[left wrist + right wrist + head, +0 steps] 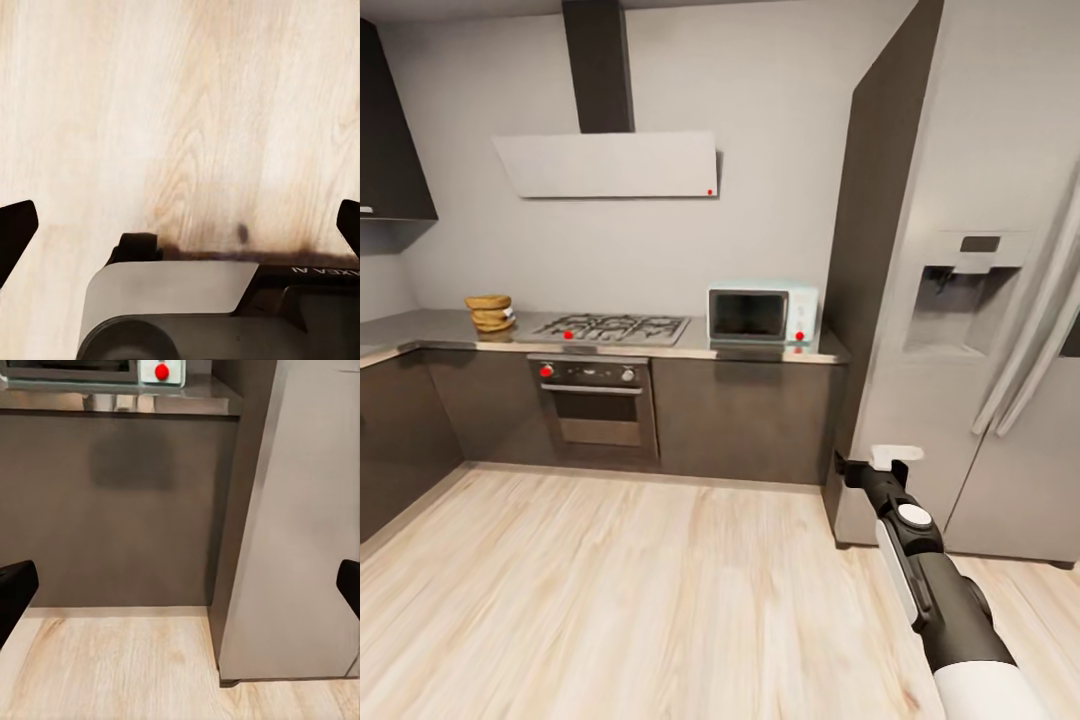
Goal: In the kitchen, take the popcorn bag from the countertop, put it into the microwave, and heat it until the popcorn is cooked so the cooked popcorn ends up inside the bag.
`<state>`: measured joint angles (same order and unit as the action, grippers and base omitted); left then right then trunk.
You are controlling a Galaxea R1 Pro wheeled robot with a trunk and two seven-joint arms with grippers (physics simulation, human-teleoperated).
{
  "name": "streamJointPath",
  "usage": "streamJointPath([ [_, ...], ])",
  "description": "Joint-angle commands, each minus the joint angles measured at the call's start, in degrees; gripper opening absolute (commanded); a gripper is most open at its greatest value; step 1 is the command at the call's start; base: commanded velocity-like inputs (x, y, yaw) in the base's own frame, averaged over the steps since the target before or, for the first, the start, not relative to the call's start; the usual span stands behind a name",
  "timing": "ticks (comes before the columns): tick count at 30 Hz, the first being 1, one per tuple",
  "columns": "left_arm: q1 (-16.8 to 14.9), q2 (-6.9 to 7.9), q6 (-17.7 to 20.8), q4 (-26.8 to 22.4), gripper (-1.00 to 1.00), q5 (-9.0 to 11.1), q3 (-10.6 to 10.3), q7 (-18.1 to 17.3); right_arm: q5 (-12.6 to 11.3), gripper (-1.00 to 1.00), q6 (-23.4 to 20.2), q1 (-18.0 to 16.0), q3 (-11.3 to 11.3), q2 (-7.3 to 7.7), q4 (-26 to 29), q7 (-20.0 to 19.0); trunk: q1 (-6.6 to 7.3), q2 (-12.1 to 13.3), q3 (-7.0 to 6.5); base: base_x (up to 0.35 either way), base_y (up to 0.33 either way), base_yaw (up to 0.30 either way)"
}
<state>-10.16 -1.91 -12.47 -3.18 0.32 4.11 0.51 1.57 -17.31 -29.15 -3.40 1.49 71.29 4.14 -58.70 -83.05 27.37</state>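
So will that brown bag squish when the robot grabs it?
Probably. The bag looks like soft cloth with a rolled, wrinkly rim, so it should give under a pincer. It sits squat and wide on the counter, so it likely won't tip or roll. From this far, its weight can't be judged.

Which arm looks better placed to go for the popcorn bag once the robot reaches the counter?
Probably the left: the popcorn bag sits at the countertop's left end, and its jaws stand open. The right arm extends toward the fridge.

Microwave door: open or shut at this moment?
Shut. The microwave shows its dark glass door flush with the front, on the countertop right of the hob.
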Motion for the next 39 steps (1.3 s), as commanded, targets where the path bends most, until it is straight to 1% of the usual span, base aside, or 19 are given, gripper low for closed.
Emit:
streamJointPath([
  [1,0.0,-0.02,-0.2,0.0,1.00,0.0,0.4,0.0,0.2,1.00,-0.4,0.0,0.1,-0.08,0.1,0.2,-0.03,0.0,0.06,0.344,0.055,0.000],
  [8,0.0,-0.02,-0.2,0.0,1.00,0.0,0.4,0.0,0.1,1.00,-0.3,0.0,0.1,-0.08,0.0,1.4,-0.03,0.0,0.06,0.344,0.129,0.000],
  [20,0.0,-0.02,-0.2,0.0,1.00,0.0,0.4,0.0,0.1,1.00,-0.9,-0.2,-0.1,-0.03,0.9,1.4,-0.03,0.0,0.06,0.344,0.160,0.000],
  [25,0.0,-0.02,-0.2,0.0,1.00,0.0,0.4,0.0,0.1,1.00,-4.7,-1.9,-0.4,0.14,1.7,1.4,-0.03,0.0,0.06,0.344,0.151,0.000],
  [28,0.0,-0.02,-0.2,0.0,1.00,0.0,0.4,0.0,0.0,1.00,-9.5,-2.8,-0.4,0.45,5.9,1.0,-0.03,0.0,0.06,0.344,0.134,0.000],
  [32,0.0,-0.02,-0.2,0.0,1.00,0.0,0.4,0.0,0.1,1.00,-13.1,-2.7,-0.2,0.32,10.5,1.3,-0.03,0.0,0.06,0.344,0.128,0.000],
  [35,0.0,-0.02,-0.2,0.0,1.00,0.0,0.3,0.0,0.1,1.00,-13.7,-2.7,-0.3,0.46,11.3,1.4,-0.03,0.0,0.06,0.269,0.097,0.000],
  [39,0.0,-0.04,-0.2,0.0,1.00,-0.1,0.3,0.0,0.3,1.00,-13.7,-2.5,0.0,0.50,11.4,1.4,-0.03,0.0,0.06,0.034,0.012,0.000],
])
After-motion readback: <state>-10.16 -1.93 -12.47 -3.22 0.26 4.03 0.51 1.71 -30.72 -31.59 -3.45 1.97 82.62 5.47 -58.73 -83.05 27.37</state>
